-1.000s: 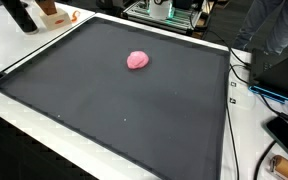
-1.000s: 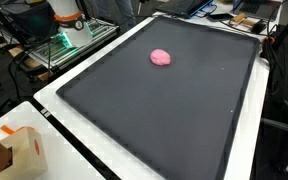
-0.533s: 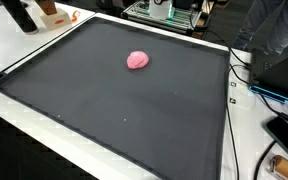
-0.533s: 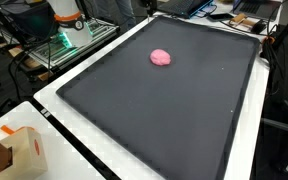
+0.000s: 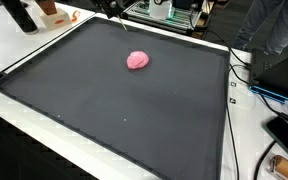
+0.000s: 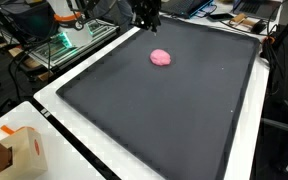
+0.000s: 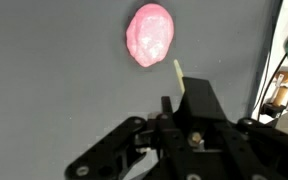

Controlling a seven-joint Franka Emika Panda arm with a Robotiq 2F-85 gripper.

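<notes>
Wrist view, left to right: bare black mat (image 7: 44,70) fills the left side. The pink lump (image 7: 150,35) lies on it near the top, a rounded, wrinkled blob. Just below it and a little to the right is your claw (image 7: 179,100) — it holds a thin pale stick that points up toward the lump and stops short, with a strip of mat between them. The fingers are hard to make out among the linkages at the bottom, but the claw is closed on the stick. At the far right the mat ends in a pale edge.

In an exterior view, an orange-and-white box (image 5: 50,12) sits on the white counter (image 5: 14,45) at the far left, off the mat. The claw (image 5: 112,8) hangs at the top of the frame above the mat's far border. The lump (image 5: 137,60) rests further right and nearer the camera, well inside the mat and clear of the claw. Cables (image 5: 246,75) run along the right side.

In an exterior view, a cardboard box (image 6: 19,150) stands at the lower left. Further right the claw (image 6: 146,14) hovers over the mat's far edge — the lump (image 6: 160,57) lies near it, not touching.
</notes>
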